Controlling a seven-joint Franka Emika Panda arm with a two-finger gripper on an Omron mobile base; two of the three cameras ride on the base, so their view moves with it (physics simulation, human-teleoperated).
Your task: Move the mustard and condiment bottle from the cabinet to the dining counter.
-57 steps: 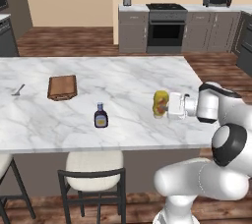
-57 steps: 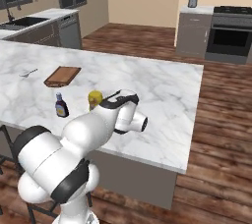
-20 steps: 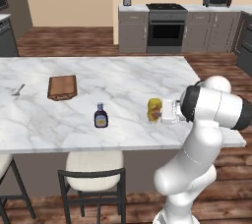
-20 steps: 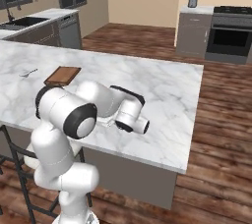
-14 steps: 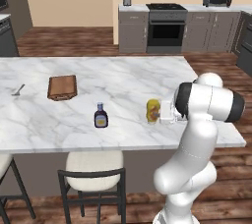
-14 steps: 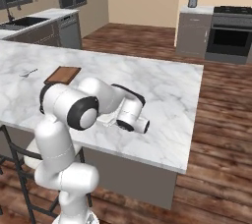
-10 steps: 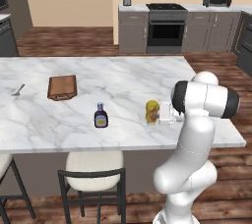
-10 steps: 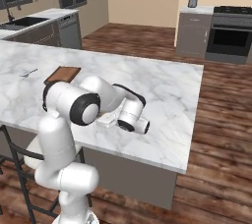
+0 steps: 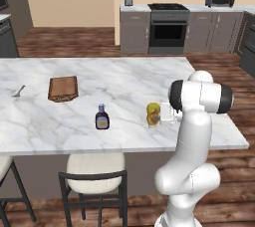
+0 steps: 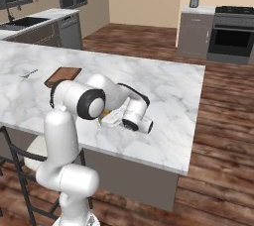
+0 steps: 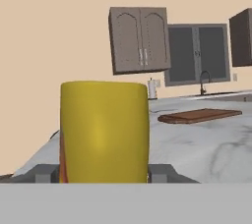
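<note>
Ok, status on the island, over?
Gripper shut on mustard, low over dining counter. Condiment bottle standing on the slab, apart to one side. Nothing near the drop spot.

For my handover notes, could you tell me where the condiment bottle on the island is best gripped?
Probably across the wide body of the condiment bottle, below its narrow neck, fingers coming in level from the side: it stands upright and alone on the dining counter, apart from the mustard.

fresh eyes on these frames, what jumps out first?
The mustard looms large in the hand view, between the gripper fingers, held just above the dining counter near its right end. The condiment bottle stands alone on the marble to the mustard's left, near the front edge. Farther left lie a brown cutting board and a small utensil.
</note>
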